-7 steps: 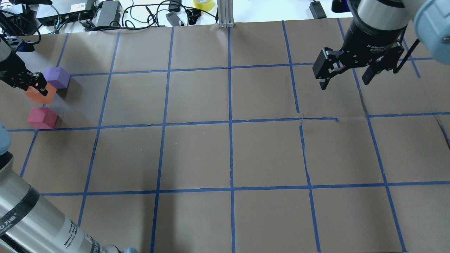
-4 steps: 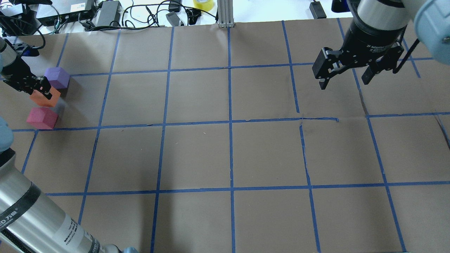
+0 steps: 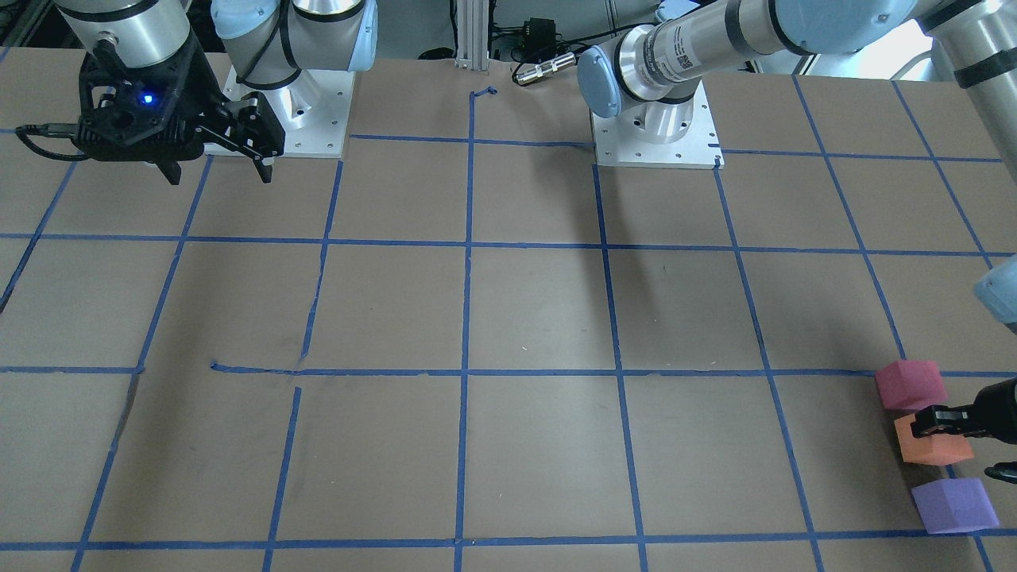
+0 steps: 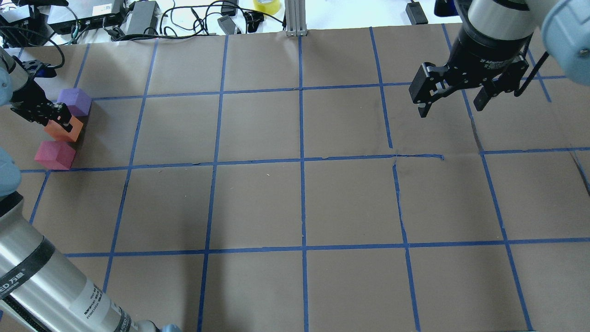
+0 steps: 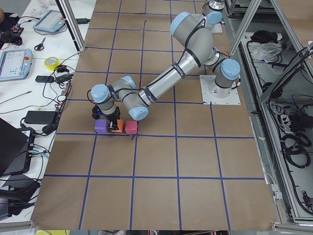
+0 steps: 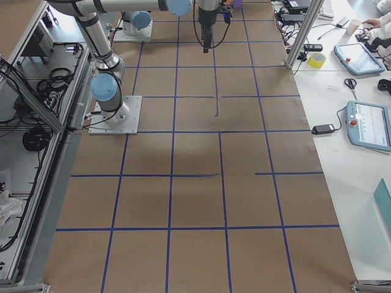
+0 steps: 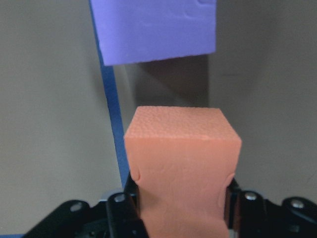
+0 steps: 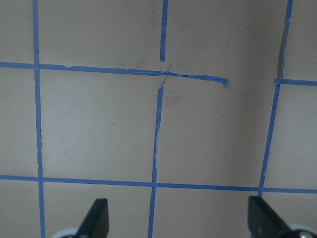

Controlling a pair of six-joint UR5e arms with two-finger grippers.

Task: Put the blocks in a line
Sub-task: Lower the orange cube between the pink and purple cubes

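Note:
Three blocks stand in a row at the table's far left. The purple block [image 4: 74, 101] is farthest, the red-pink block [image 4: 54, 155] nearest, and the orange block [image 4: 66, 131] is between them. My left gripper [image 4: 56, 121] is shut on the orange block [image 7: 181, 158], low at the paper; I cannot tell if it touches. The purple block [image 7: 156, 29] lies just ahead in the left wrist view. The row also shows in the front view: red-pink [image 3: 911, 383], orange [image 3: 933, 445], purple [image 3: 953, 505]. My right gripper [image 4: 451, 106] is open and empty, hovering at the far right.
Brown paper with a blue tape grid [image 4: 302, 159] covers the table. Cables, power bricks and a tape roll [image 4: 266, 4] lie beyond the far edge. An aluminium post [image 4: 295, 18] stands at the back middle. The robot bases [image 3: 655, 127] sit at the near side.
My left gripper has come down with the orange block, setting it lower between the purple and red-pink blocks. The right gripper has stayed in place.

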